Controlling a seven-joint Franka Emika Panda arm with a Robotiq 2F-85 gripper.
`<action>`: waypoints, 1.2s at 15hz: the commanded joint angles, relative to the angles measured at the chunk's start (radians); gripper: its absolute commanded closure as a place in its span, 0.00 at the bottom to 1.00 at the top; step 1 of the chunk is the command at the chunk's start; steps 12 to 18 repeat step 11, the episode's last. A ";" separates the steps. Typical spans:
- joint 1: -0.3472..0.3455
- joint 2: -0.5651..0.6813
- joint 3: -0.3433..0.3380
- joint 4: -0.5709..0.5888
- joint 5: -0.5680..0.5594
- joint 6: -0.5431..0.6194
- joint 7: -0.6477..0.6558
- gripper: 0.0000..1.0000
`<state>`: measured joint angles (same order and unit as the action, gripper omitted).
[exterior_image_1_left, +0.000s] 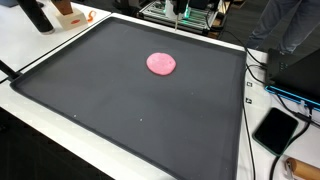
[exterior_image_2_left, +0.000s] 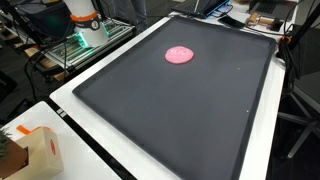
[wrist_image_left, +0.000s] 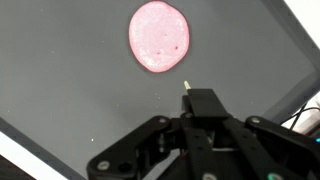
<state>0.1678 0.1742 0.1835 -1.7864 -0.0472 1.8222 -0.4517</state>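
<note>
In the wrist view the pincer (wrist_image_left: 197, 100) is held high over the black mat (wrist_image_left: 70, 90), just short of the pink disc (wrist_image_left: 159, 37), which is thus left unobstructed. The pincer is nearly clenched. The disc is laid flat, well inside the mat's edges, and the mat is borne by the white table (exterior_image_1_left: 25, 50).

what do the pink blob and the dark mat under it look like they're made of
The pink blob looks like soft putty or dough pressed flat: matte, uneven outline, small dimples in the wrist view; silicone is possible too. The mat looks like dark grey rubber or foam: matte, no glare, darker edge strip.
</note>
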 joint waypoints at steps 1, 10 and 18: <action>-0.024 -0.073 0.004 -0.085 0.052 0.012 -0.087 0.97; -0.013 -0.047 0.001 -0.048 0.025 -0.004 -0.063 0.87; -0.013 -0.047 0.001 -0.048 0.025 -0.004 -0.064 0.87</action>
